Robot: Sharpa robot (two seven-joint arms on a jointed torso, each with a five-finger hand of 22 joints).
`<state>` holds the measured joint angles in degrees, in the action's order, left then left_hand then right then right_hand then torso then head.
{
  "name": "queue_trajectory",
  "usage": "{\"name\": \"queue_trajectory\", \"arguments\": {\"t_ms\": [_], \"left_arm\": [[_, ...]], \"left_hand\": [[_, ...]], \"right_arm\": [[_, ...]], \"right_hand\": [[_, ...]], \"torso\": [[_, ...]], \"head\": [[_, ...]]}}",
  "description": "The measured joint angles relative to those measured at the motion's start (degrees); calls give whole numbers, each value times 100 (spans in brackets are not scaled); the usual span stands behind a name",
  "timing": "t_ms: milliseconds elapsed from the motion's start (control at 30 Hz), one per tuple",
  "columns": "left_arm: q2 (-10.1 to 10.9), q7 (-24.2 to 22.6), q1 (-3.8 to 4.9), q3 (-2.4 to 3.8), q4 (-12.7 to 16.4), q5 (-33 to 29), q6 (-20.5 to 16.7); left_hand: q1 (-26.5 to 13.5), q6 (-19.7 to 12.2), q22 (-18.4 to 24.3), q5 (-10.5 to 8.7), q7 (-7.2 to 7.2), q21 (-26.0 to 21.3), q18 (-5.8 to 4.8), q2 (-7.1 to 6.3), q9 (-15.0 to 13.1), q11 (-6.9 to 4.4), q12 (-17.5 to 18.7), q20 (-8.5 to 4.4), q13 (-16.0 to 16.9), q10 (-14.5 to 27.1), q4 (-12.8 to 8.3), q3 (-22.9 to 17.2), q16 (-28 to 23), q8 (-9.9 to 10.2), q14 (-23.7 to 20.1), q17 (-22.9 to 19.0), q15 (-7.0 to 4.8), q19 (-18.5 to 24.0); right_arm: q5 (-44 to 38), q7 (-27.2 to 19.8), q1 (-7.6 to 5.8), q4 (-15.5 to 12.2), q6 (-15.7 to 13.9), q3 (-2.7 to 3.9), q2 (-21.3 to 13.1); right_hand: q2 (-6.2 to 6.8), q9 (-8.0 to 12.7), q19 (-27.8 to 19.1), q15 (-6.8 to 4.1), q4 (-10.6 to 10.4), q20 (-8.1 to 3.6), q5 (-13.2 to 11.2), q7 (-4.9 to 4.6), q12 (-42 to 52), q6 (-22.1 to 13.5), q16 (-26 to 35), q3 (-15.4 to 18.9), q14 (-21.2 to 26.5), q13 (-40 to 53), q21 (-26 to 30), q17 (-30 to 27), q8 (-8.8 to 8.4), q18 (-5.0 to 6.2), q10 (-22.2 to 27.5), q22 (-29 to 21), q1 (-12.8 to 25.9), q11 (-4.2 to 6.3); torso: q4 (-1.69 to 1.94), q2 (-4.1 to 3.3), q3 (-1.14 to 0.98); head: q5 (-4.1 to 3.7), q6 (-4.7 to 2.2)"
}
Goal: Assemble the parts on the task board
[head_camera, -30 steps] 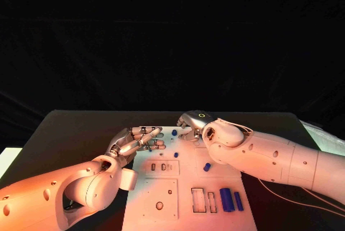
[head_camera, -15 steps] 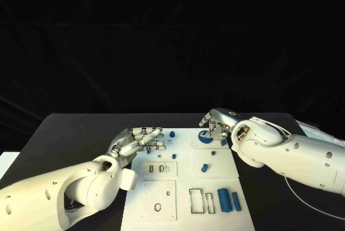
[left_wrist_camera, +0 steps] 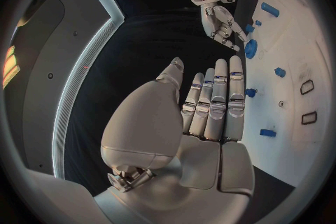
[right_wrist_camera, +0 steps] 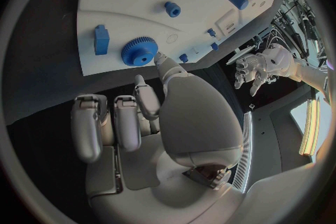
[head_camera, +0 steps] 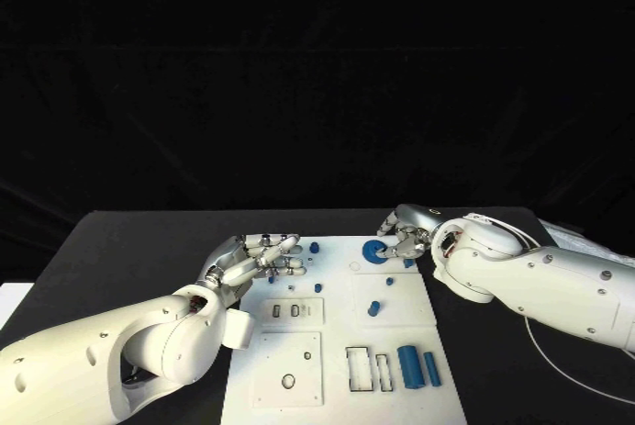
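A black table stands before a dark, creased black curtain that closes off the whole backdrop, while the wrist views catch a dim room edged by a pale lit strip.

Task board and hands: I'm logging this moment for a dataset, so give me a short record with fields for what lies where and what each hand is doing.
board: white task board in the middle of the black table
gear: blue gear at the board's far edge, by the right hand
right hand: right hand beside the gear, one fingertip near it, holding nothing
left hand: left hand over the board's far left corner, fingers straight, holding nothing
near parts: two blue cylinders lying beside the rectangular slots
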<state>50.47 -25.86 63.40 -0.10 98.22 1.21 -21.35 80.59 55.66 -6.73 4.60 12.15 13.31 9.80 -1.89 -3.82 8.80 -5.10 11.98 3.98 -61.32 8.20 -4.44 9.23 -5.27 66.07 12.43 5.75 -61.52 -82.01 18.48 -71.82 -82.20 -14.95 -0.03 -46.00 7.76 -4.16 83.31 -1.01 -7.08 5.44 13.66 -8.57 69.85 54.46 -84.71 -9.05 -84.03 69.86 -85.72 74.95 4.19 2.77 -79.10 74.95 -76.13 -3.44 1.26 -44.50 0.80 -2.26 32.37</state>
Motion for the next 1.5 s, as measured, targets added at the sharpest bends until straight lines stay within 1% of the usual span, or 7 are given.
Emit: {"name": "queue_trajectory", "arguments": {"t_ms": [100,267,767,833,1200,1367,1500], "left_arm": [[-1,3,0,0,-5,0,2],[-11,7,0,0,-6,0,7],[-15,13,-1,-1,-10,0,20],[-16,14,-1,-1,-11,0,21],[-16,16,-1,-1,-13,0,27],[-13,16,-1,-1,-9,-2,36],[-13,14,-1,-1,-7,-4,46]], "left_hand": [[0,0,0,0,0,0,1,0,0,0,0,0,0,0,0,0,0,0,0,0,0,0],[0,0,0,0,0,0,0,0,0,0,0,0,0,0,0,0,0,0,0,0,0,0],[0,0,-1,0,0,0,0,0,0,0,0,0,0,0,0,0,0,0,0,-2,0,0],[0,0,-1,0,0,0,0,0,0,0,0,0,0,0,0,0,0,0,0,-2,0,0],[22,0,-1,0,0,0,0,22,0,0,0,0,0,0,-16,16,0,21,0,10,0,0],[22,0,4,0,0,0,0,22,0,0,0,0,0,0,-16,16,1,22,0,9,0,0],[22,0,4,0,0,0,0,22,0,0,0,0,0,0,-16,16,1,21,0,9,0,0]], "right_arm": [[-8,40,0,55,79,0,61],[-34,83,1,129,181,-1,144],[-109,166,9,388,342,-5,356],[-114,174,15,413,369,-6,384],[-237,221,10,476,435,14,430],[-513,228,25,419,466,17,410],[-790,223,48,381,447,18,415]], "right_hand": [[-13,0,21,0,4,21,0,-10,97,-10,-40,4,0,112,0,0,0,-17,-31,0,-13,-30],[-36,-6,21,0,4,21,0,-18,170,-18,-40,4,0,211,-37,-1,0,-17,-64,0,-35,-4],[-126,-26,20,0,4,21,30,3,366,6,-64,4,0,428,-36,-2,69,-17,-134,-2,-125,-10],[-126,-26,20,0,4,21,30,-21,384,41,-84,4,0,464,-37,-2,105,-17,-144,-2,-125,0],[-222,-38,41,-1,79,-1,27,36,465,245,-96,-71,0,510,-60,-3,201,-17,-198,-3,-221,14],[-248,-90,41,-1,172,0,-202,75,533,410,-107,-164,0,509,-83,-3,268,-17,-244,-3,-322,60],[-239,-89,61,-21,256,-20,-227,53,576,507,-128,-248,10,509,-106,-3,293,-17,-294,-3,-360,95]], "torso": [[-6,0,-1],[-3,-3,3],[0,-8,1],[1,-9,1],[1,-9,-1],[1,-8,-1],[-3,-8,-2]], "head": [[0,3],[-8,18],[-15,29],[-15,37],[-10,60],[-18,60],[-18,61]]}}
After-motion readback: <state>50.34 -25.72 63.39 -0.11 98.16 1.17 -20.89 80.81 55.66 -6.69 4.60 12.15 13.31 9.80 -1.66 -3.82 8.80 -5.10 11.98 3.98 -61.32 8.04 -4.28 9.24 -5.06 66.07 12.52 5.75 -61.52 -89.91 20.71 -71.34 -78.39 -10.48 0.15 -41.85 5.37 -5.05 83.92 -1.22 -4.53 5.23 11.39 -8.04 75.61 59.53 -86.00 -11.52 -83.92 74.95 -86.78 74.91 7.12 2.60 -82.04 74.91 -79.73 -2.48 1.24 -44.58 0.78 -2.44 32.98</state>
